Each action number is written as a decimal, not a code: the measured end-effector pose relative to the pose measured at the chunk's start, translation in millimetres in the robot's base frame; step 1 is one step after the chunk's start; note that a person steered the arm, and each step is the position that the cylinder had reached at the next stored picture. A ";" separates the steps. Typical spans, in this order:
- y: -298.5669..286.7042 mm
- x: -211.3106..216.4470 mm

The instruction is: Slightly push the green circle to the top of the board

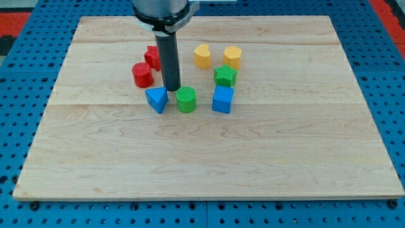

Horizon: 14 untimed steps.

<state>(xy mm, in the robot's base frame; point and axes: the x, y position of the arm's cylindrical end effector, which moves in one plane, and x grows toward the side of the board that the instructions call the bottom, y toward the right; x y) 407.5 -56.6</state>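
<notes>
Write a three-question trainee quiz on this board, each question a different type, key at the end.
1. True or false: my tip sits at the view's bottom side of the green circle.
2. Which block lies just to the view's left of the green circle? A) yellow heart B) blue triangle C) blue cube
3. Fill in: the block at the view's top of the blue cube is a green ____.

Key: 1 false, it is at the circle's upper left; 2 B; 3 star.
</notes>
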 end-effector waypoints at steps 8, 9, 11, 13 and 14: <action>-12.1 117.2; 1.8 117.2; 31.6 151.4; 196.2 156.0; 283.5 118.6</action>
<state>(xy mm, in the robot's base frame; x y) 526.1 226.9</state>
